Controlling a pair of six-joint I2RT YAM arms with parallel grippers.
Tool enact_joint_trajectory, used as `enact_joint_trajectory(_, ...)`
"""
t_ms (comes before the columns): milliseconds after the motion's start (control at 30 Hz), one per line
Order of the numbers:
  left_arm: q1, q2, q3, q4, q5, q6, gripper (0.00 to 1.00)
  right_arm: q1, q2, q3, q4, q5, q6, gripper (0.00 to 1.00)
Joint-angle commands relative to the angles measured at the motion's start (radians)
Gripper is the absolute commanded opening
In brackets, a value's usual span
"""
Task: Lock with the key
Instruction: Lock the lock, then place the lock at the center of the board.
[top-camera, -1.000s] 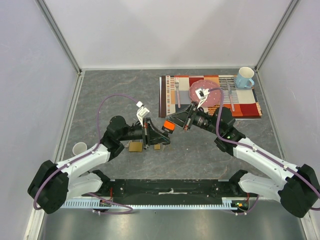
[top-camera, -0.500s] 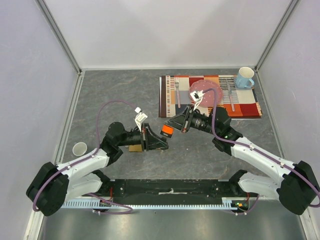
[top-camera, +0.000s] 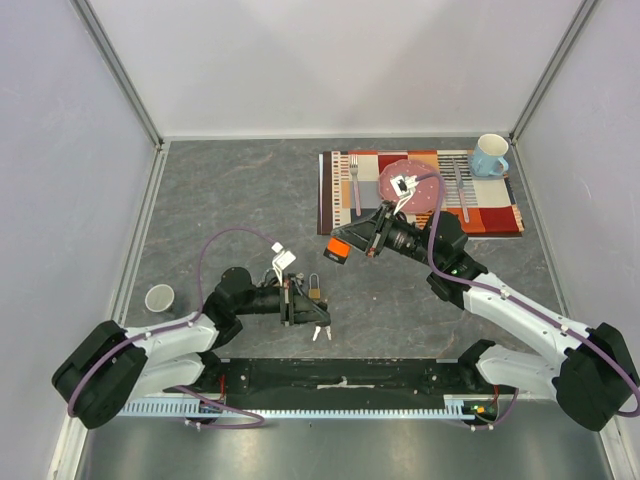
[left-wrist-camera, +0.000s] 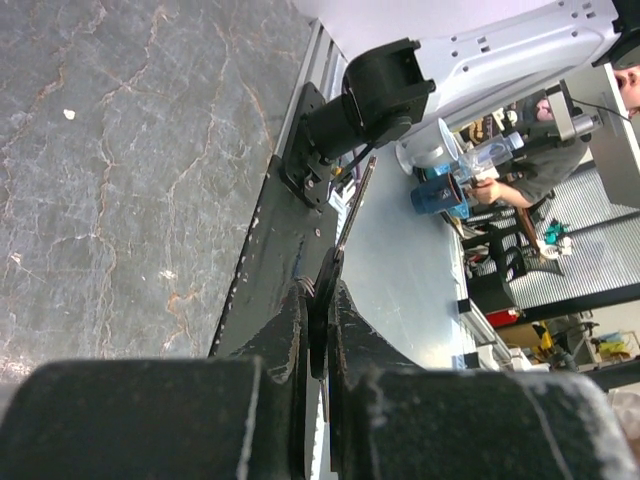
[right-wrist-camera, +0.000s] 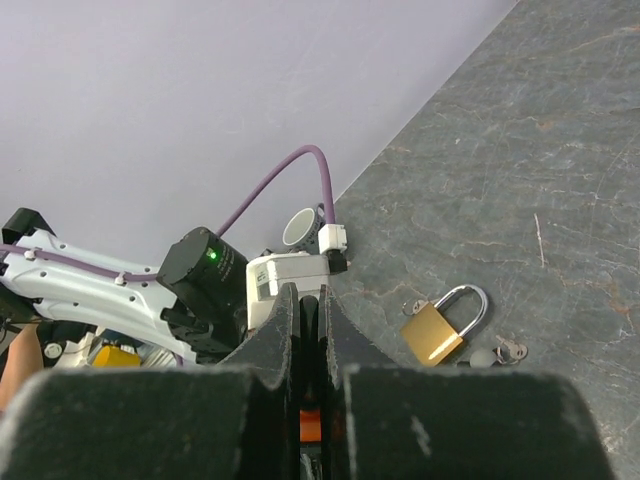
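Note:
A brass padlock (top-camera: 315, 290) with a silver shackle lies on the grey table; it also shows in the right wrist view (right-wrist-camera: 438, 332). Small silver keys (top-camera: 320, 333) hang from my left gripper, above the table. My left gripper (top-camera: 320, 315) is low beside the padlock, shut on a thin dark flat key head with a wire ring (left-wrist-camera: 322, 300). My right gripper (top-camera: 347, 246) hovers farther back, shut on an orange and black object (top-camera: 336, 251), whose orange part shows between the fingers in the right wrist view (right-wrist-camera: 310, 425).
A striped placemat (top-camera: 500, 215) at the back right carries a pink plate (top-camera: 432, 195), forks and a blue mug (top-camera: 489, 155). A white paper cup (top-camera: 158, 297) stands at the left. Side walls close in the table.
My left arm has pulled back toward the near edge and dropped lower. Only one brass piece shows by it now, where two showed before. My right gripper has barely moved.

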Motion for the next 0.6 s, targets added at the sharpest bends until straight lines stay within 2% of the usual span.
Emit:
enact_joint_trajectory(0,-0.002,0.010,0.025,0.069,-0.053,-0.034,0.02,-0.003,-0.024,0.013,0.060,0.002,-0.004,0.00)
enact_joint_trajectory(267,0.010,0.096,0.175,-0.176,-0.177,0.067,0.02,-0.006,-0.018,0.013,0.003,-0.016,-0.041,0.00)
enact_joint_trajectory(467,0.070,0.234,0.329,-0.327,-0.177,0.076,0.02,-0.008,0.023,-0.015,-0.029,-0.036,-0.056,0.00)
enact_joint_trajectory(567,0.118,0.279,0.340,-0.304,-0.140,0.047,0.02,-0.011,0.052,-0.018,-0.056,-0.049,-0.073,0.00)
